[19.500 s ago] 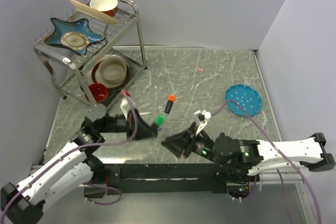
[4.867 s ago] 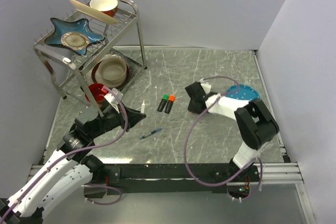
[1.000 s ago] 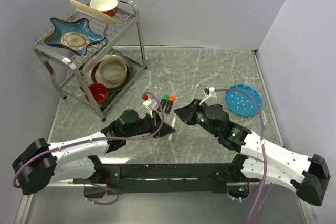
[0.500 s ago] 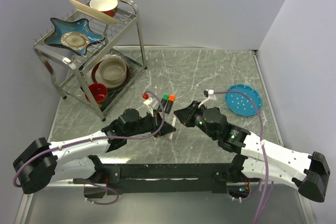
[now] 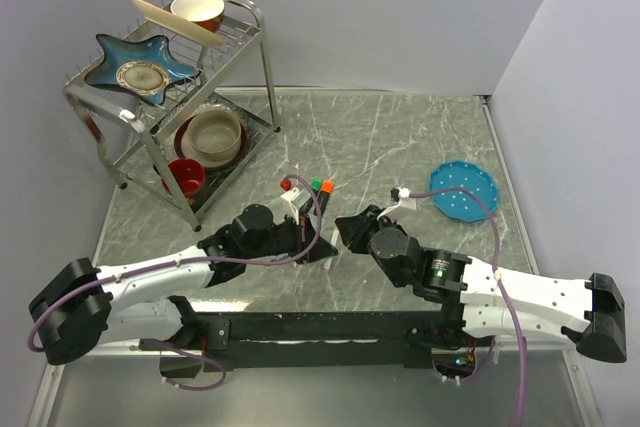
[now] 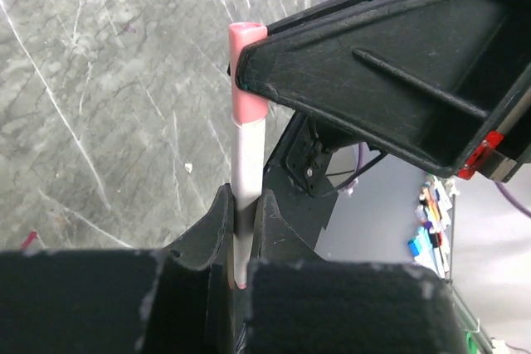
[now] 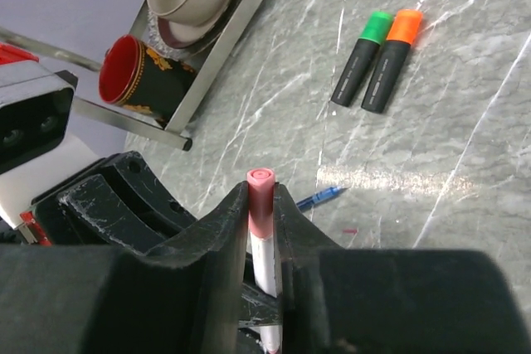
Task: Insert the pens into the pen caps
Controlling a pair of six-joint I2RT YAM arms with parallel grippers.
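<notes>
Toward six o'clock on the table [image 5: 420,137], my two pincers meet nose to nose. My left pincer [image 6: 243,213] is clenched on the lower barrel of the white pen [image 6: 247,163]. My right pincer [image 7: 260,205] is clamped around the pink cap [image 7: 260,192], which sits over the pen's far end. Cap and pen look joined and in line, though I cannot tell how deep the tip has gone in.

I judge this to be the pressing-home step. The next move calls for a short, straight push along the barrel with both grips firm and no sideways twist, since so thin a pen could bend or slide through my left fingers. After that my right grip should let go first, so I can see whether the cap stays on.

Seen from my right wrist, the green-capped highlighter [image 7: 358,68] and the orange-capped highlighter [image 7: 387,68] lie side by side at one o'clock from the pink cap, both closed. The blue ballpoint [image 7: 323,197] lies on the table at three o'clock, just beside my fingers; whether it needs a cap I cannot tell
</notes>
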